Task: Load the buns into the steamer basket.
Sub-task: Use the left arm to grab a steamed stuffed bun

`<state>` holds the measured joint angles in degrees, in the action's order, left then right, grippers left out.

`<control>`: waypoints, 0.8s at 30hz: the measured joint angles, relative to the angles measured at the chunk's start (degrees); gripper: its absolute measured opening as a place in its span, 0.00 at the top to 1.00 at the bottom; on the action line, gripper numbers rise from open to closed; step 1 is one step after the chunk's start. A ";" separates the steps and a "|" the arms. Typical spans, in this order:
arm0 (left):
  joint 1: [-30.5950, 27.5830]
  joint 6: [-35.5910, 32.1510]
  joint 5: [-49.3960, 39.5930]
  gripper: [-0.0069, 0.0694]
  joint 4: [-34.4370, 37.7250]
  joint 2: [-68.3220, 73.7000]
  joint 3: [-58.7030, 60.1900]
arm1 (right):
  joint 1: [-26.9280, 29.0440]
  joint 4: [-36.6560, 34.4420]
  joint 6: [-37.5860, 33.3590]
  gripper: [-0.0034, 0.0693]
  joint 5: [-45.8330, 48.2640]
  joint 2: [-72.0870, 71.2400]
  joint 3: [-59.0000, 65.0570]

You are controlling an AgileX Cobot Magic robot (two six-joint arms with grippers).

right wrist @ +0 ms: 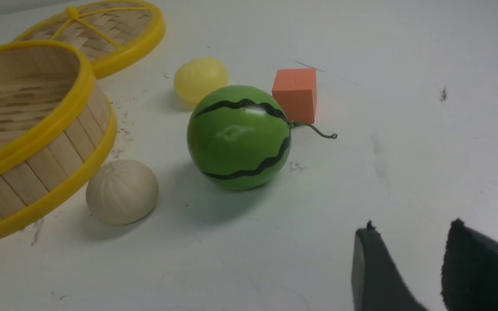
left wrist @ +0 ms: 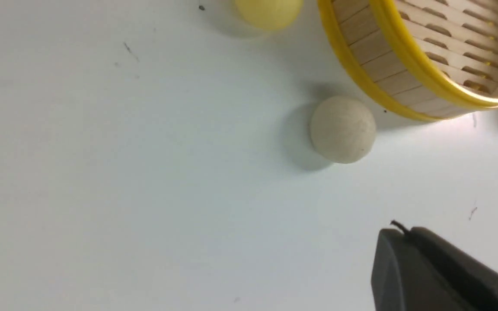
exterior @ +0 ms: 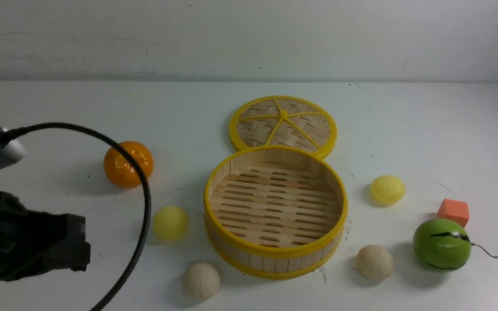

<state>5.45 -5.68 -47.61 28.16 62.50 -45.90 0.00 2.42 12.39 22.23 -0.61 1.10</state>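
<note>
The steamer basket (exterior: 275, 261) stands empty mid-table, with buns around it on the table. On its left lie a pale yellow bun (exterior: 170, 222) and a cream bun (exterior: 201, 280). On its right lie another pale yellow bun (exterior: 387, 189) and a cream one (exterior: 375, 261). My left gripper (left wrist: 400, 231) is shut on nothing, a short way from the left cream bun (left wrist: 342, 129) and the basket wall (left wrist: 370, 47). My right gripper (right wrist: 412, 229) is open and empty, apart from the right cream bun (right wrist: 121, 192). It is out of the front view.
The flat woven lid (exterior: 282, 123) lies behind the basket. A glossy orange (exterior: 128, 164) sits at the left. A green striped melon ball (exterior: 441, 244) and an orange cube (exterior: 453, 211) sit at the right. My left arm's black cable (exterior: 145, 203) arcs over the left side.
</note>
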 joint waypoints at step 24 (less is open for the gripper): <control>16.01 9.97 -0.53 0.91 -25.09 40.78 -31.12 | 0.00 -0.11 0.00 0.62 0.00 0.00 0.00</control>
<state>21.47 4.29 -48.14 3.07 103.27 -77.02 0.00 2.31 12.39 22.23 -0.61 1.10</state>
